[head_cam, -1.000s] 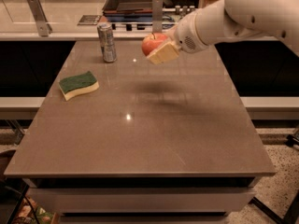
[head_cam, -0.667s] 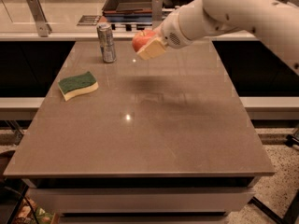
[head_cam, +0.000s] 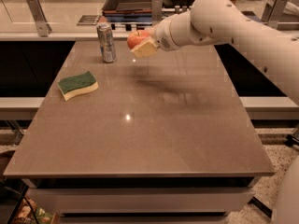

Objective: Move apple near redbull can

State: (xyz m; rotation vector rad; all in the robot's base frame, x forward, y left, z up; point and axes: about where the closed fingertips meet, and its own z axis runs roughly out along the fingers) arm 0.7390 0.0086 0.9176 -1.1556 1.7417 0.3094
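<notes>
The redbull can stands upright at the far left of the brown table. The red-orange apple is held in the air a short way to the right of the can, above the table's far edge. My gripper is shut on the apple, with a cream-coloured finger across its lower right side. The white arm reaches in from the right.
A green and yellow sponge lies on the left part of the table. Behind the table runs a counter with a metal bracket at the left and a dark tray in the middle.
The gripper has carried the apple leftward toward the can, and the gap between apple and can has shrunk. The can and the sponge have not moved.
</notes>
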